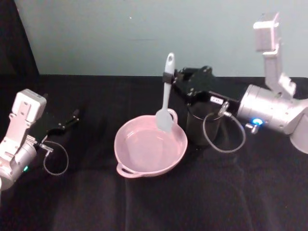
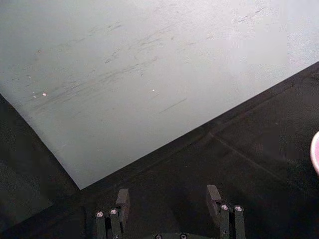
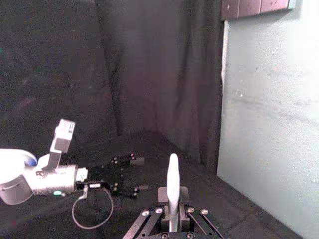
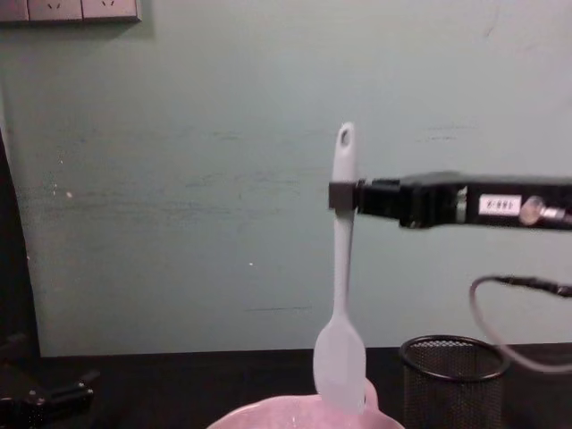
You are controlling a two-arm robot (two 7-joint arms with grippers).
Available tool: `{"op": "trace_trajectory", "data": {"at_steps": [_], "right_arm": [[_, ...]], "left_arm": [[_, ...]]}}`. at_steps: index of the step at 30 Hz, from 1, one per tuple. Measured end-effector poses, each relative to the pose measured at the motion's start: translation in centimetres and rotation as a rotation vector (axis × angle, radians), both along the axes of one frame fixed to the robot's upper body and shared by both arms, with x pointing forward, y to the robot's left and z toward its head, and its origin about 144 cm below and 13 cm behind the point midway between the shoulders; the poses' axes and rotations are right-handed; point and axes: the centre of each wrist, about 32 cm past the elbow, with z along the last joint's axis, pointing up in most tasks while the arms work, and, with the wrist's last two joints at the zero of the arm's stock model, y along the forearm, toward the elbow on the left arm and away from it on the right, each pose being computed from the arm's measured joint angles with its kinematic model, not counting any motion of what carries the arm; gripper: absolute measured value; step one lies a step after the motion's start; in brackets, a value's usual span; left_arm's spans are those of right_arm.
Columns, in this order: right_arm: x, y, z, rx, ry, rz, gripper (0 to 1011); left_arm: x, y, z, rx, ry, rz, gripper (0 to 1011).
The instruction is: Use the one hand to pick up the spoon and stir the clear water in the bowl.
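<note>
We see the black counter (image 1: 144, 202) carrying the pink bowl (image 1: 147, 172) at its centre, with a black mesh cup (image 4: 450, 380) just right of it. Our left claw (image 2: 168, 194) sits wide and empty at far left. Our right claw (image 1: 168, 77) pinches the spoon (image 1: 166, 103) upright by its upper handle, head down at the bowl's far rim.

The right gripper (image 1: 169, 77) is slim and black, with a small white label (image 4: 499, 206) on its side and silver screws (image 3: 144, 213) at the finger bases. Its wrist (image 1: 264, 113) is a silver cylinder with a blue light (image 1: 257, 122), a pale boxy bracket (image 1: 269, 38) and a thin grey looped cable (image 4: 474, 297). The left gripper (image 1: 74, 115) is black too, with like screws; the left wrist (image 1: 19, 154) is pale grey, with a green light (image 1: 25, 168), a boxy left bracket (image 1: 28, 107) and a thin looped left cable (image 1: 67, 161).
</note>
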Motion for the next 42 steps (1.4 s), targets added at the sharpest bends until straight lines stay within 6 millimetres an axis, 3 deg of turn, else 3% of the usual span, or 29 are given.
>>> {"op": "trace_trajectory", "data": {"at_steps": [21,42], "right_arm": [[2.3,2.5,-5.9,0.025,-0.043,0.039,110],[3.2,4.4,-8.0,-0.032,-0.052,-0.039,110]], "left_arm": [[0.0,0.0,0.0,0.000,0.000,0.000,1011],[0.0,0.0,0.0,0.000,0.000,0.000,1011]]}}
